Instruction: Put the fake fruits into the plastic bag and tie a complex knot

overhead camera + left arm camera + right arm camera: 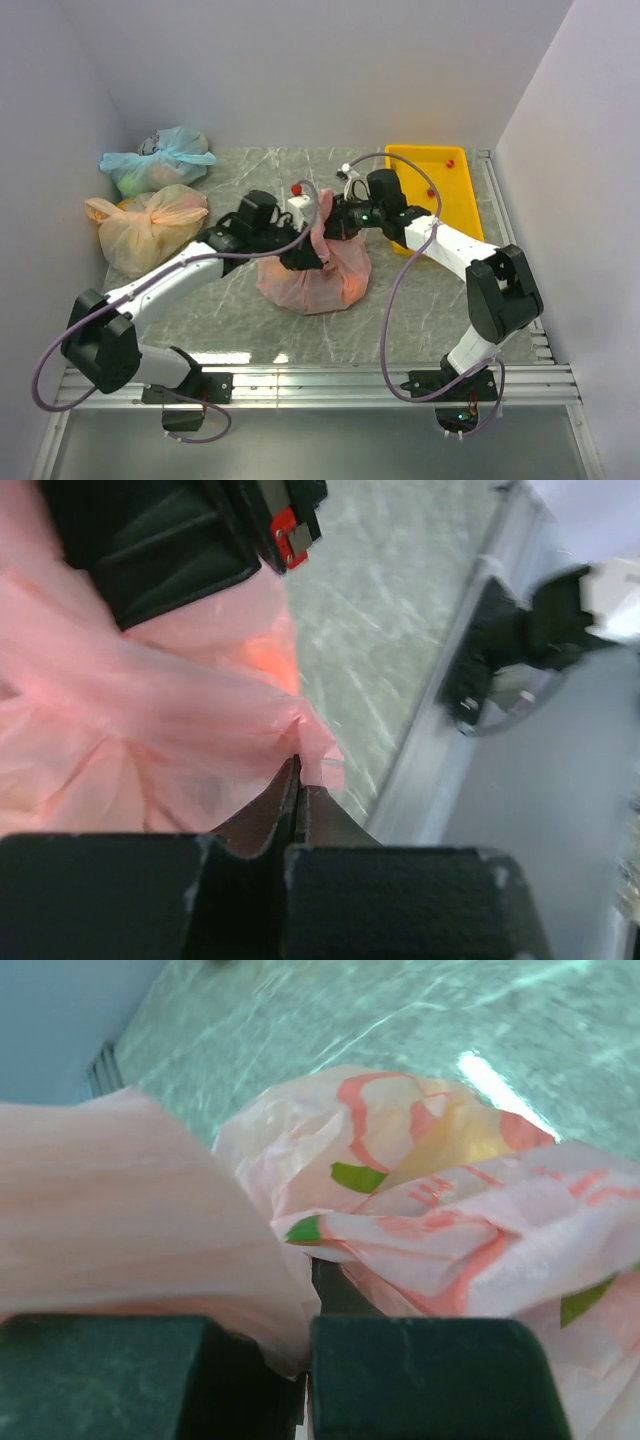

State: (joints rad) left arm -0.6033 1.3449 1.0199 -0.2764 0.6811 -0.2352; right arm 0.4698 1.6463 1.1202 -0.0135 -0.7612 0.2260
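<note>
Your plastic bag sits bulging on the table just to the left of the yellow tray. The fake fruits show only as dim yellow and orange shapes through the film, so I judge the loading done and the knot the step in hand. Your left gripper is pinched tight on a thin twist of pink film, on the side of the bag away from the tray, with nothing but plastic between the jaws. Your right gripper is likewise clamped on a fold of the bag's top, on the side nearer the tray. From above, the two grips sit close together over the bulk of the bag. I cannot tell whether either one has a handle loop or just gathered film, so check that before you commit to a crossing. To tie well, keep both pinches firm and draw the two strands apart, one toward the tray and one away from it, until the film goes taut. Pull gently, because this thin plastic will likely stretch or tear if jerked. Keep the pull low so the bag does not lift and spill. Both wrist views are crowded with film, so steer by the top view. Two small red bits lie in the tray, too small to identify.
</note>
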